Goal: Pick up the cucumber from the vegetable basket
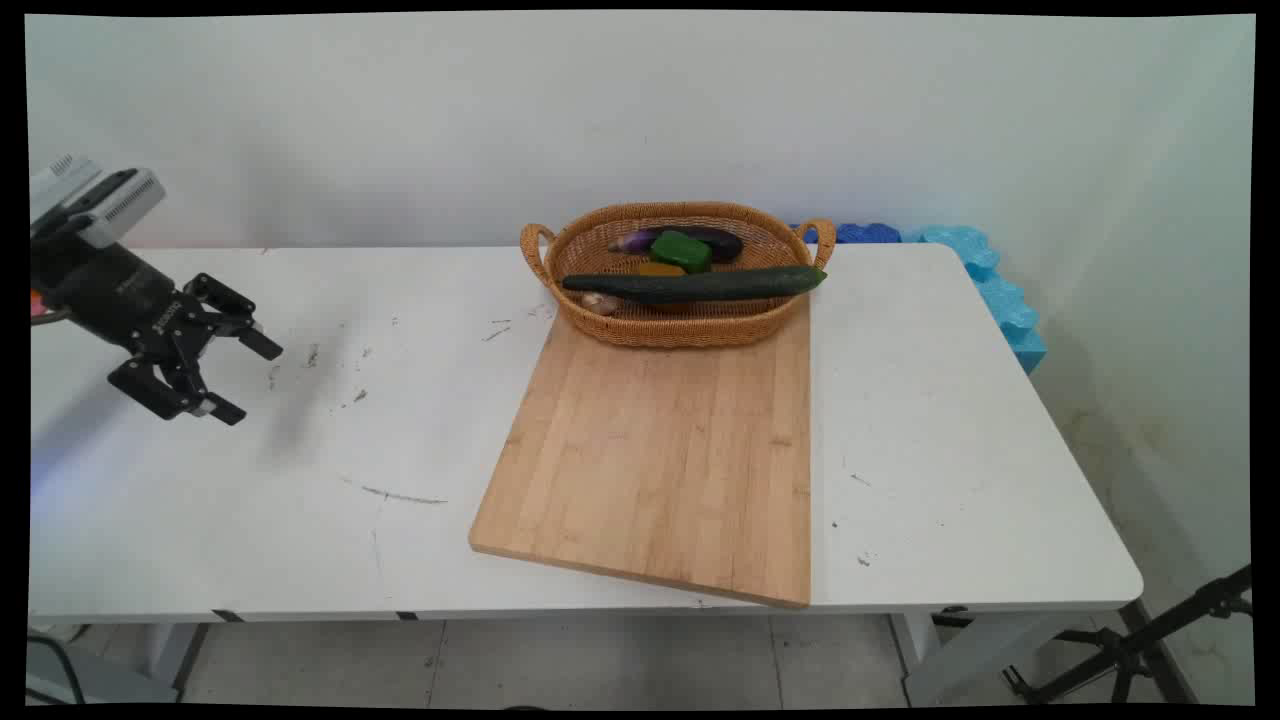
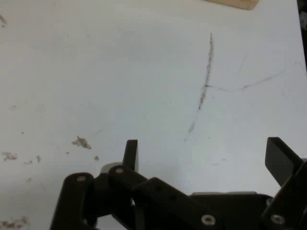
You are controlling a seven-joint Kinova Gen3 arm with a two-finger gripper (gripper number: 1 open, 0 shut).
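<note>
Though cucumber-filled [image 1: 695, 284], wicker basket [image 1: 600, 322]

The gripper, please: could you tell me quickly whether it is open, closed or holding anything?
Gripper: open, jaws spread wide, holding nothing, above the bare white table.

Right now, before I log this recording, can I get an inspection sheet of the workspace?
Surface: white table, scuffed and scratched, with dark marks on its left half.
Things: wooden cutting board lying flat; wicker basket on its far end, holding a cucumber, an eggplant, a green block and a yellow piece.
Clutter: small crumbs on the table under the hand.
Gripper: gripper above the table's left side, fingers apart, holding nothing.
Cables: black cable by the table's left leg.
Surroundings: white wall, blue foam behind the table's right corner, black tripod leg on the floor.
</note>
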